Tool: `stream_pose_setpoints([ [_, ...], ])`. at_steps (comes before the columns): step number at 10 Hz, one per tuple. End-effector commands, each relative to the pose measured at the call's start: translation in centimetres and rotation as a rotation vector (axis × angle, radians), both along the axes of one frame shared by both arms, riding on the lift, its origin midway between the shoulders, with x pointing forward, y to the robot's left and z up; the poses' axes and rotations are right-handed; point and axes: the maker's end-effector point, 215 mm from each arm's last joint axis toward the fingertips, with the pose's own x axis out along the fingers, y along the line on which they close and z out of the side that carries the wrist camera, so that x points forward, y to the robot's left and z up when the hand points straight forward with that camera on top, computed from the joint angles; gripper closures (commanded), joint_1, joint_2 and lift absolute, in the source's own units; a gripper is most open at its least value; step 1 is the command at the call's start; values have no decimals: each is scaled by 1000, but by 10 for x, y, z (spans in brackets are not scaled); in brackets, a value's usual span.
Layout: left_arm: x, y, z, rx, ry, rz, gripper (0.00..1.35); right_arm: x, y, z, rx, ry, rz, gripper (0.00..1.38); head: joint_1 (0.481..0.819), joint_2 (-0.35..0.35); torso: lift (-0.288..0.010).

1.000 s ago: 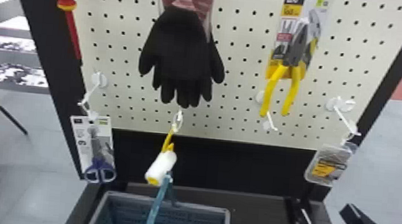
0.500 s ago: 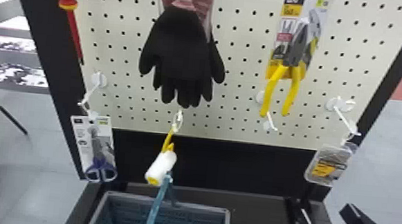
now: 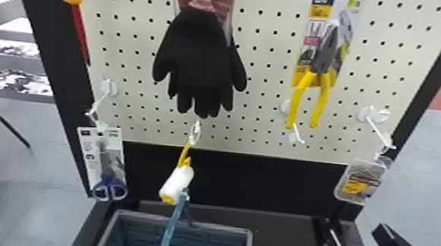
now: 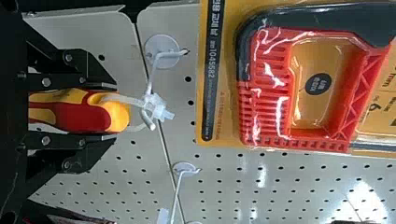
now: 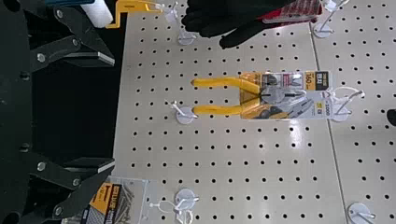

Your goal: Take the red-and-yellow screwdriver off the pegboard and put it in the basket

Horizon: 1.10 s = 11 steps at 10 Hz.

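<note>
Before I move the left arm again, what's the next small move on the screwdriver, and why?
I'd keep the left gripper closed and ease the screwdriver outward along the hook, gently. Its fingers appear to clamp both sides of the handle, but the white tie at the handle's end looks looped on that hook, so pulling down would probably snag.

In the left wrist view, a dark strip (image 4: 213, 102) on the yellow packaging card (image 4: 228, 51) reads 1045582 after some Korean characters — farther along stand a 6 and "mm". The right wrist view shows 160 on the pliers' card (image 5: 296, 80). On the scissors' card (image 3: 88, 174), a single digit — 6 or 9, I can't tell.
</note>
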Motion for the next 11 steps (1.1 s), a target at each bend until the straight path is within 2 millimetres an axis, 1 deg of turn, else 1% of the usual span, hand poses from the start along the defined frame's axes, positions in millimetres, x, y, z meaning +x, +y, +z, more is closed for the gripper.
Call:
stream_pose_setpoints([
  [1, -1, 0, 1, 4, 0, -1, 1205, 0, 0, 0, 1, 1, 2, 496, 549, 0, -100],
  [4, -5, -2, 5, 8, -6, 1, 1204, -1, 1, -1, 0, 3, 4, 496, 549, 0, -100],
  [5, -10, -4, 5, 16, -8, 1, 1204, -1, 1, 0, -1, 0, 5, 496, 549, 0, -100],
  [8, -23, -1, -2, 8, 8, 28, 1204, -1, 1, -3, -2, 12, 6, 496, 549, 0, -100],
  [10, -26, -1, -3, 10, 6, 31, 1204, -2, 1, -4, -5, 16, 8, 496, 549, 0, -100],
  [11, -27, -2, -6, 14, 12, 30, 1204, -2, 1, -3, -5, 14, 9, 496, 549, 0, -100],
])
